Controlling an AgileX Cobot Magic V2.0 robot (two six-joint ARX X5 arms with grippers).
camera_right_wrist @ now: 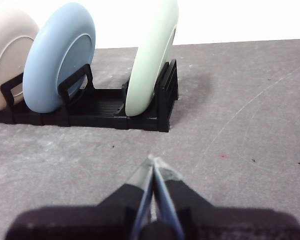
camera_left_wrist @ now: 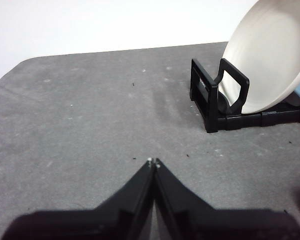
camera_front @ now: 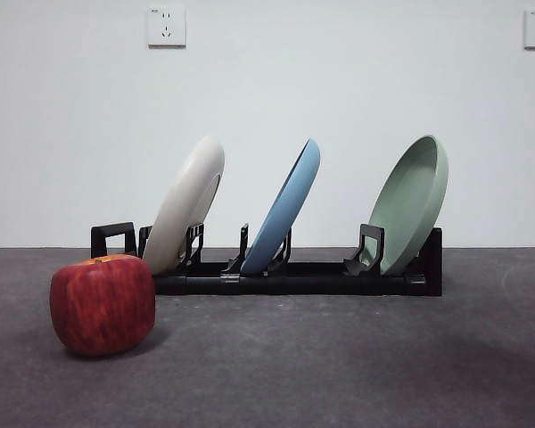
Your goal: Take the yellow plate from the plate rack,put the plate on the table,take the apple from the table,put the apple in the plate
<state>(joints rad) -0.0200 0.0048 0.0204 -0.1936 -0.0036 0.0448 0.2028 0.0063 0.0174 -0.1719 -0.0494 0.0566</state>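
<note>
Plates stand on edge in the plate rack [camera_front: 294, 278], three in a row, each leaning to the right against its posts so that the rims stick up clear and a gripper could pinch one from above. The yellow plate [camera_front: 189, 203], really a cream colour, sits in the leftmost slot; the blue plate [camera_front: 285, 209] is in the middle and the pale green plate [camera_front: 412, 203] at the right end. The apple [camera_front: 102, 304] rests on the worktop [camera_front: 339, 366] at the near left, just in front of the rack's looped end and apart from it, which leaves open surface to the right for setting a plate down flat. Neither arm shows in the front view, so both seem to be waiting. The left gripper [camera_left_wrist: 153, 161] hangs over bare worktop with its jaws pressed together and nothing between them, facing the rack end that carries the cream plate. The right gripper [camera_right_wrist: 154, 161] is likewise closed and empty, near the green plate's end. Nothing of the task looks started; I would guess the left arm is the better placed for the first lift, since its plate is the one nearest it
</note>
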